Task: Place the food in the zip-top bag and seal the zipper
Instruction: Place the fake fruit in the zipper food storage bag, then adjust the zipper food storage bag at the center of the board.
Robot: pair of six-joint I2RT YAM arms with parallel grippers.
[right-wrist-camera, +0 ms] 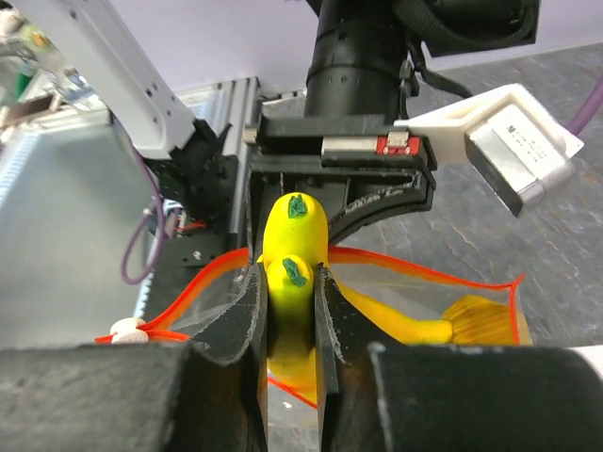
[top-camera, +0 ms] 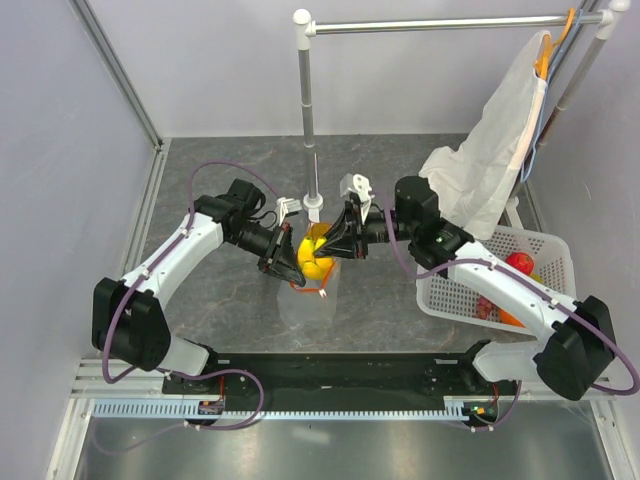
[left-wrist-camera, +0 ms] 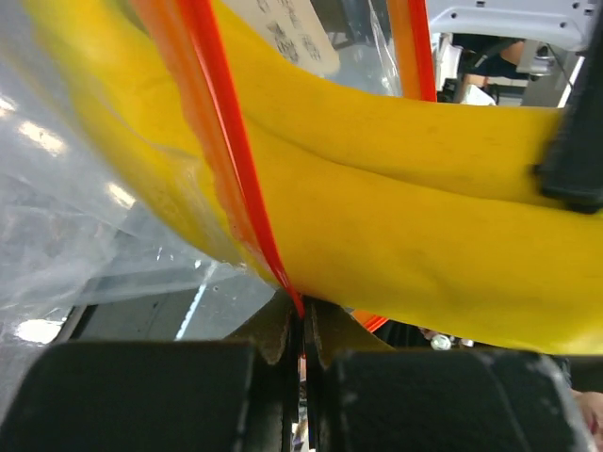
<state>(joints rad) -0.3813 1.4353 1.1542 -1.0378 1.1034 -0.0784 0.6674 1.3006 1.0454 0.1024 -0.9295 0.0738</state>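
Note:
The yellow banana (top-camera: 314,255) hangs in the mouth of the clear zip-top bag (top-camera: 305,305) at the table's middle. My right gripper (right-wrist-camera: 292,311) is shut on the banana (right-wrist-camera: 290,282), its green-tipped ends between the fingers. My left gripper (left-wrist-camera: 303,334) is shut on the bag's red zipper strip (left-wrist-camera: 226,141) and holds the mouth up, with the banana (left-wrist-camera: 405,235) right behind it. The white slider (right-wrist-camera: 125,329) sits at the strip's front end. A small red fruit (top-camera: 518,263) and an orange (top-camera: 508,318) lie in the basket; the grapes are not clearly seen.
A white mesh basket (top-camera: 555,250) stands at the right. A large white cloth bag (top-camera: 490,150) hangs from a rail on a metal stand (top-camera: 308,110). Walls close the left and back of the grey table.

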